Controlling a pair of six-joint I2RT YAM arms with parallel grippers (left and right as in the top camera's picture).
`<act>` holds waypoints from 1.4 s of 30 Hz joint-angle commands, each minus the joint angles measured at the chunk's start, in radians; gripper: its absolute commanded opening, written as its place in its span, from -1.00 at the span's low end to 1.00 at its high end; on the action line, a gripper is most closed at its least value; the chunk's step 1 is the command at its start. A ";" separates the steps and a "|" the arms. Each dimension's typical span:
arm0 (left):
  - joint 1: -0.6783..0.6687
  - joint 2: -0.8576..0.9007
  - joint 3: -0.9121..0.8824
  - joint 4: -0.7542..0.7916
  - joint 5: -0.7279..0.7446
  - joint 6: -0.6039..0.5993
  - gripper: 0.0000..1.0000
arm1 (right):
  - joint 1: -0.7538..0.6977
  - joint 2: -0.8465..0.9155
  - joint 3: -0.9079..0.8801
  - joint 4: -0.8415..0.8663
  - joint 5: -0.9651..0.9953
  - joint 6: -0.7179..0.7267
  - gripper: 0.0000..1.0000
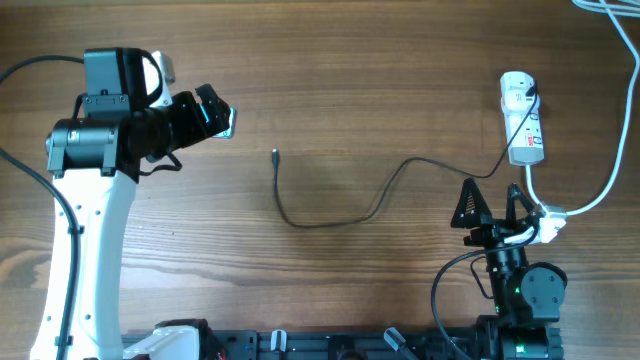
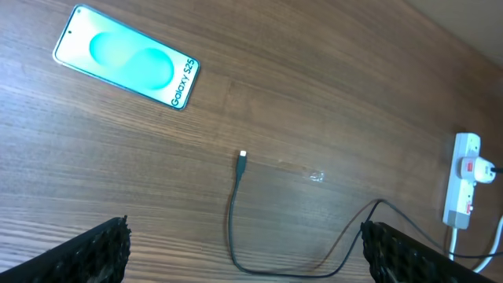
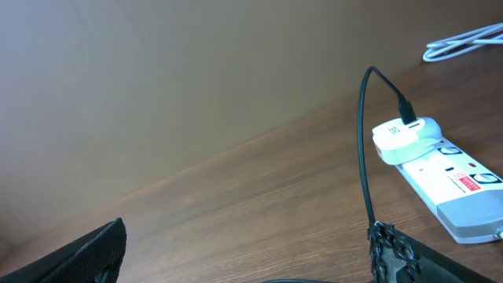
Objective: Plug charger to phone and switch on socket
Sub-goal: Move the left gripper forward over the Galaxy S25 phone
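Note:
The phone (image 2: pixel 126 59), teal screen up with "Galaxy S25" at its near end, lies on the wooden table in the left wrist view; in the overhead view my left gripper (image 1: pixel 218 112) covers it. The charger's black cable (image 1: pixel 340 220) loops across the table, its connector tip (image 1: pixel 275 155) lying free, also seen in the left wrist view (image 2: pixel 243 159). Its other end sits in a white adaptor (image 3: pixel 405 135) on the socket (image 1: pixel 524 125). My left gripper (image 2: pixel 247 255) is open and empty above the phone. My right gripper (image 1: pixel 492 200) is open and empty just in front of the socket (image 3: pixel 456 185).
A thick white cable (image 1: pixel 615 110) runs from the top right corner down to the socket's lead near my right gripper; it also shows in the right wrist view (image 3: pixel 464 39). The black arm-mount rail (image 1: pixel 330 345) lines the table's front edge.

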 commanded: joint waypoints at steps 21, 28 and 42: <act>-0.023 0.444 0.426 -0.331 -0.201 -0.438 0.99 | 0.008 -0.013 -0.002 0.002 0.010 0.003 1.00; -0.022 0.691 0.652 -0.443 -0.210 -0.509 0.99 | 0.008 -0.013 -0.002 0.002 0.010 0.003 1.00; 0.022 0.906 0.729 -0.371 -0.141 -0.701 0.98 | 0.008 -0.013 -0.002 0.002 0.011 0.003 1.00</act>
